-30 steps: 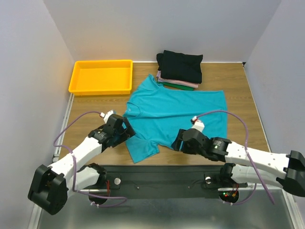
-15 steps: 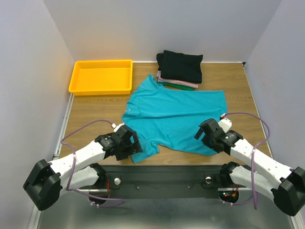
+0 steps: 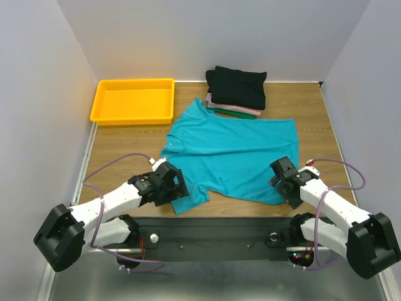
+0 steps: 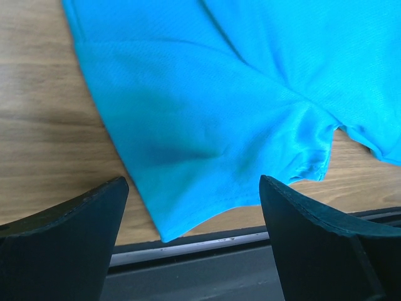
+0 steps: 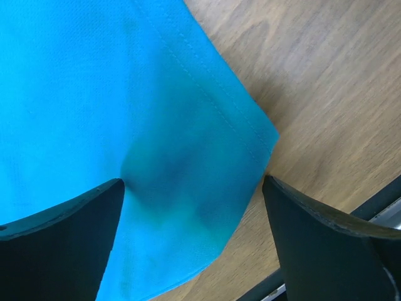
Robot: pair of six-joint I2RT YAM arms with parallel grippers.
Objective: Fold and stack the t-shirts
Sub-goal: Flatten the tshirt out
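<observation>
The teal t-shirt [image 3: 232, 150] lies flat and unfolded on the desk [image 3: 313, 106]; within the last second the left claw [image 3: 177, 186] has shifted to its near sleeve [image 4: 207, 138], the right claw [image 3: 279, 177] out to the near hem corner [image 5: 247, 125]; both gape open over cloth, likely poised to pinch; the yellow tray [image 3: 100, 103] holds nothing; folded shirts [image 3: 238, 84] sit stacked behind.

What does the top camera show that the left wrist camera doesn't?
Only the top view shows the yellow tray, the folded shirt stack, the right gripper at the teal t-shirt's near right corner, and the whole shirt spread flat. Only the left wrist view shows the left gripper with its fingers wide apart over the sleeve's near edge. Both show that sleeve lying on the wooden table.
</observation>
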